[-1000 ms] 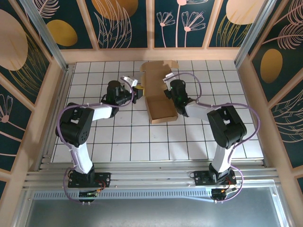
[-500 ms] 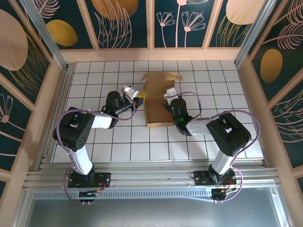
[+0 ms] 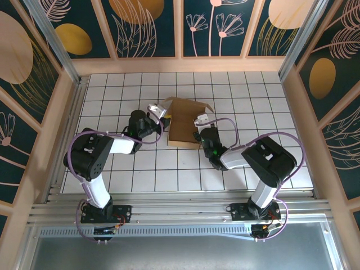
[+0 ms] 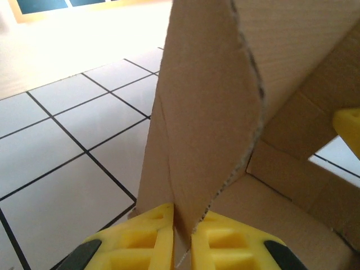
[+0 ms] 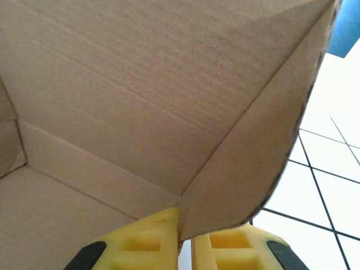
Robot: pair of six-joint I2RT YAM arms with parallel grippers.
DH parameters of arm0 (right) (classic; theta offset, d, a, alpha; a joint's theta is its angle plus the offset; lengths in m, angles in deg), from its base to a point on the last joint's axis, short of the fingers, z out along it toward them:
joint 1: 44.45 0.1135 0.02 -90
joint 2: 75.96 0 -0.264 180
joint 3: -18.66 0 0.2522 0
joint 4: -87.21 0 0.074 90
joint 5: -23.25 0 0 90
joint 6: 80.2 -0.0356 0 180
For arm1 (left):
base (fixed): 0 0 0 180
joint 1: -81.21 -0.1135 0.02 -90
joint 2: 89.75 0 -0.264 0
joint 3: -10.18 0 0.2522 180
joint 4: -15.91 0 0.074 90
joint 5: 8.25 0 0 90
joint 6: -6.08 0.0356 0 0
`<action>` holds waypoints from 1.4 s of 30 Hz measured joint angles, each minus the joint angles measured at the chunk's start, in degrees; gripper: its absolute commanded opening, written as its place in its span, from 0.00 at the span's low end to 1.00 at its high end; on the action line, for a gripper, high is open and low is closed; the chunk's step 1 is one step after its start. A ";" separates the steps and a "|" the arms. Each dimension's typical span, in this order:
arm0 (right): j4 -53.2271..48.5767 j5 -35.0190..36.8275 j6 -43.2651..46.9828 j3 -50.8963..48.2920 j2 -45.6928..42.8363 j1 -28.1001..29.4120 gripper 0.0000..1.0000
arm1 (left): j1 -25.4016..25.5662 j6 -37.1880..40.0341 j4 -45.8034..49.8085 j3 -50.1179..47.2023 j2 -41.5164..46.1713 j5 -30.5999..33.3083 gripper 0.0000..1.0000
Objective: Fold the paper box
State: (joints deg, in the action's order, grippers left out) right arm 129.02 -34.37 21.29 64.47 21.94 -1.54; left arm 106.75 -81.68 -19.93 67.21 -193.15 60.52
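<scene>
Two pinches frame this moment. My left fingers are closed on a thin side flap of the plain brown cardboard paper box. My right fingers are closed on the flap of the opposite side.

From above, the box rests on the white tiled desk, between my two arms and a little beyond them. Its long axis runs away from my bases toward the far wall. My left fingers meet its left edge and my right fingers meet its right edge. Both are touching, so neither arm is nearer.

From my left wrist, the flap stands almost upright out of the yellow pads, and the box's floor and a low wall open to its right. From my right wrist, the flap rises up and to the right, with a broad panel leaning overhead.

I judge the coming move turns on that symmetry. Each flap lies straight ahead of its own fingers and has to swing inward, across the short axis, toward the other hand.

The card is matte and faintly ribbed along its grain. It is stiff enough to stand but thin enough to bow. The left flap has a ragged, perforated die-cut edge and a rounded corner. The creases are sharp and pre-scored. The tiles are smooth and glossy with dark grout lines, so the box may slide if I push unevenly.
</scene>
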 measured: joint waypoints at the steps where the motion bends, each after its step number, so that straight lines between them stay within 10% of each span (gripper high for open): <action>1: -0.02 -0.07 -0.52 -0.35 -0.04 0.00 0.13 | 0.26 -0.55 0.72 0.09 0.20 0.55 0.13; 26: -19.65 -11.37 -15.23 1.97 -2.60 0.59 0.20 | 1.60 -10.88 14.25 -0.15 0.50 5.64 0.15; 42: -27.15 -17.35 -22.05 -4.42 -24.65 0.15 0.60 | 1.60 -15.37 12.48 -4.07 3.30 6.27 0.39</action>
State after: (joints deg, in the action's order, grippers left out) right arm 101.88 -51.72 -0.77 60.06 -2.71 -1.38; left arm 108.35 -97.05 -7.45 63.14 -189.85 66.79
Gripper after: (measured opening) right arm 0.586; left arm 0.356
